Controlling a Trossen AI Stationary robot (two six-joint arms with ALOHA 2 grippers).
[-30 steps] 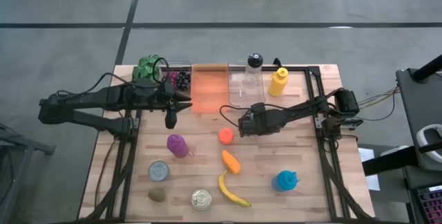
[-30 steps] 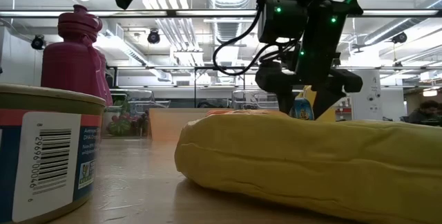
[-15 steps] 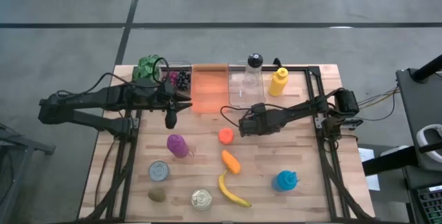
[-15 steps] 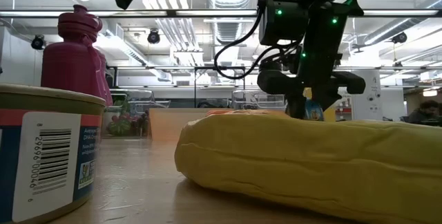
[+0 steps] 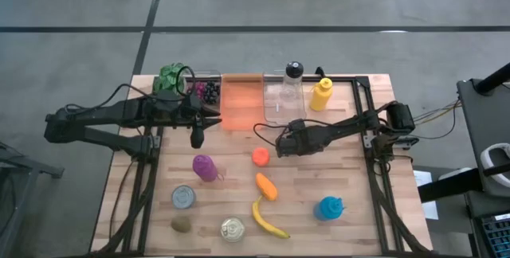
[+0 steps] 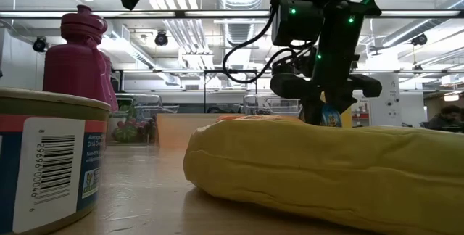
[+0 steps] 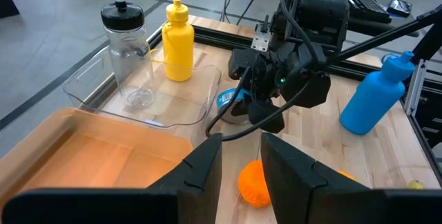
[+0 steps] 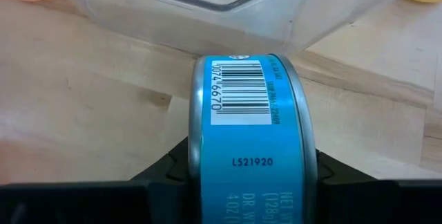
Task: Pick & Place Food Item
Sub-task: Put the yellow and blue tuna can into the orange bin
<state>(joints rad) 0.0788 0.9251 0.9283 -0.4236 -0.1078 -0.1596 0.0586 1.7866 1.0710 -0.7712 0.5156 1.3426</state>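
High view: the right claw (image 5: 284,143) sits at the worktop (image 5: 351,178) centre, just beside the orange ball (image 5: 260,157) and in front of the clear bin (image 5: 279,99); the left claw (image 5: 197,134) waits near the orange tray (image 5: 242,103), well apart from the work and part-closed on nothing visible. Low view: the right claw hangs down behind the banana (image 6: 326,173), with a blue-labelled tin (image 6: 328,117) between its fingers. Left wrist view: the tin shows under the right claw. Right wrist view: the tin (image 8: 252,127) stands on edge between the fingers, gripped across its flat faces (axis running finger to finger), the clear bin directly ahead. Judged next move: lift and carry forward; bare wood around.
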